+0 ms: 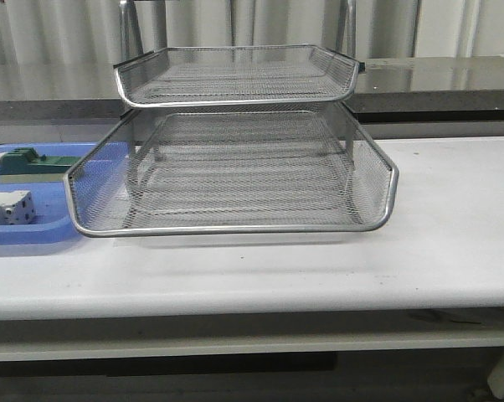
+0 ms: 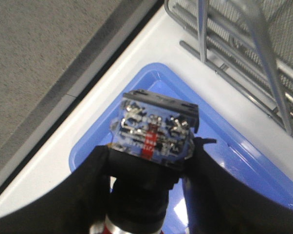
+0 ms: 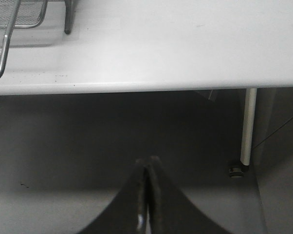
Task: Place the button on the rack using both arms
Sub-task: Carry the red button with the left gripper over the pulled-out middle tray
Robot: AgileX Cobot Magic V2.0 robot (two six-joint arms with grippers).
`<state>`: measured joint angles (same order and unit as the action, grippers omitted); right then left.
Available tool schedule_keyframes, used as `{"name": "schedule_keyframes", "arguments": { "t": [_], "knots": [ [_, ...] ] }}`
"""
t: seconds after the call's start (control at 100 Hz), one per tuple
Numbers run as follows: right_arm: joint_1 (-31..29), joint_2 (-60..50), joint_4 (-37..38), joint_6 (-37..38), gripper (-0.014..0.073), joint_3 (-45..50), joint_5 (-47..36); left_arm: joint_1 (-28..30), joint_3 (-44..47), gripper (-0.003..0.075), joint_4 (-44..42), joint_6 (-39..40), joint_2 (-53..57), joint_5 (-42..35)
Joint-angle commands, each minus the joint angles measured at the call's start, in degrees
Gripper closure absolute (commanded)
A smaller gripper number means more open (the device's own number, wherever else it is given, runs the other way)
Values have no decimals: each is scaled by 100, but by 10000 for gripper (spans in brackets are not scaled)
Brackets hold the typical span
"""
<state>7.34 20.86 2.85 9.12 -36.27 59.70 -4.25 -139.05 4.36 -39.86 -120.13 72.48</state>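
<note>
Button (image 2: 154, 134), clear block outward, sat pinched lengthwise in the left pincer (image 2: 149, 168) near the rack (image 2: 244, 53); the right pincer (image 3: 147, 195) hung pressed together, empty.

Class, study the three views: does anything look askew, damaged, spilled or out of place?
Nothing stands out. The rack sits level on the table, the left tool grips the button over the blue tray.

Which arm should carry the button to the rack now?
Left. Its gripper already clamps the button above the blue tray, beside the rack. The right gripper is shut, empty, off the table.
</note>
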Motion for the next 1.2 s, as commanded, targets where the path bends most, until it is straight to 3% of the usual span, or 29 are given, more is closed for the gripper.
{"name": "schedule_keyframes", "arguments": {
  "t": [0.0, 0.25, 0.67, 0.91, 1.19],
  "knots": [
    [3, 35, 80, -10, 660, -192, -317, -165, -162, 681, 201, 93, 634, 12],
    [3, 35, 80, -10, 660, -192, -317, -1068, 79, 681, 213, 93, 1146, 12],
    [3, 35, 80, -10, 660, -192, -317, -2502, 1843, 681, 213, 93, 1602, 12],
    [3, 35, 80, -10, 660, -192, -317, -2933, 2657, 681, 213, 93, 1602, 12],
    [3, 35, 80, -10, 660, -192, -317, -3032, 3225, 681, 258, 93, 1590, -9]
  ]
}}
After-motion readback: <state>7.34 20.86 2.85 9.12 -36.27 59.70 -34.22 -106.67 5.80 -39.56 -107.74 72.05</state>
